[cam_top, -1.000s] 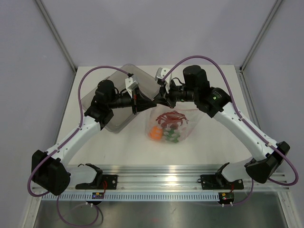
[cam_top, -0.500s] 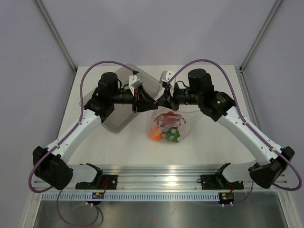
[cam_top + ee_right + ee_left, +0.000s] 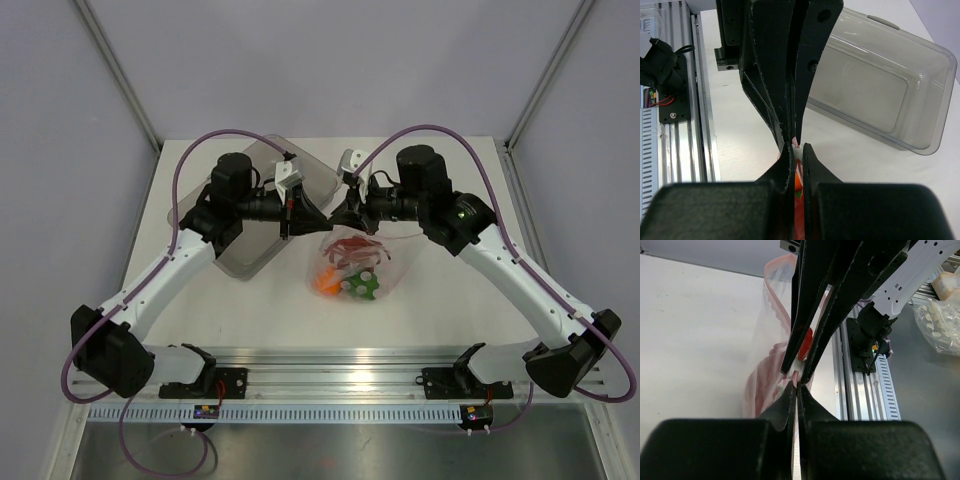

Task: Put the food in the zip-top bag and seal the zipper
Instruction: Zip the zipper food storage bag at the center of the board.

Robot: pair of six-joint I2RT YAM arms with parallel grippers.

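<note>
Both grippers meet tip to tip over the table (image 3: 450, 310) — the left gripper (image 3: 324, 216) and the right gripper (image 3: 341, 217) are each pinched tight on the zipper (image 3: 798, 371), with only that thin strip between their fingers. The bag (image 3: 385, 262) hangs just below them, with the crab (image 3: 355, 249), orange (image 3: 325, 281) and pepper (image 3: 362, 287) inside. A clear tray (image 3: 245, 255) lies to its left — under the left arm.

The zip-top bag (image 3: 372, 262) is showing thin, clear, crinkled plastic with a faint sheen. The tray (image 3: 880, 95) is showing rigid smoky plastic, smooth and glossy. The left claw (image 3: 796, 388) and right claw (image 3: 796, 148) are looking like matt black plastic. The worktop (image 3: 450, 300) is looking matt white, and the rail (image 3: 340, 362) is gleaming like brushed metal.
</note>
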